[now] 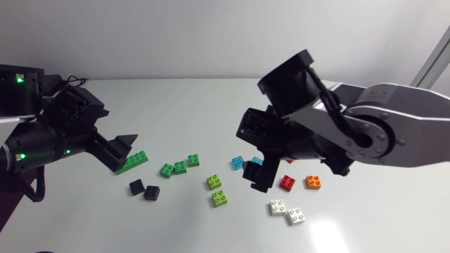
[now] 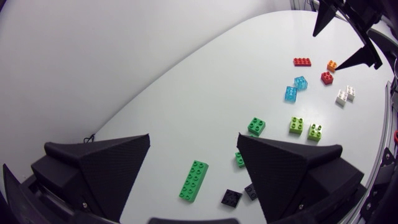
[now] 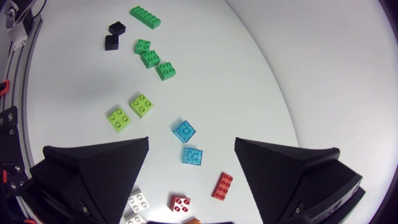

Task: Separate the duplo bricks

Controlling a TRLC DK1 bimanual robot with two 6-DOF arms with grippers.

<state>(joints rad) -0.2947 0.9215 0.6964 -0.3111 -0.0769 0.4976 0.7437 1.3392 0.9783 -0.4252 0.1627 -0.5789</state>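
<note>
Our left gripper (image 2: 194, 137) hangs spread and empty; the right gripper (image 3: 191, 140) likewise. The long green brick (image 2: 194, 180) lies flat in the left gripper's gap, long axis running away from the wrist. We judge the left arm nearer. Black bricks (image 2: 232, 198) sit just beside the long green brick; the tabletop (image 2: 155, 81) gives room on its other side.

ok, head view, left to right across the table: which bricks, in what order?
long green brick → three green bricks → two lime bricks → two blue bricks → red brick → orange brick. Skipped because they overlap their neighbours sideways: black pair, white pair.
</note>
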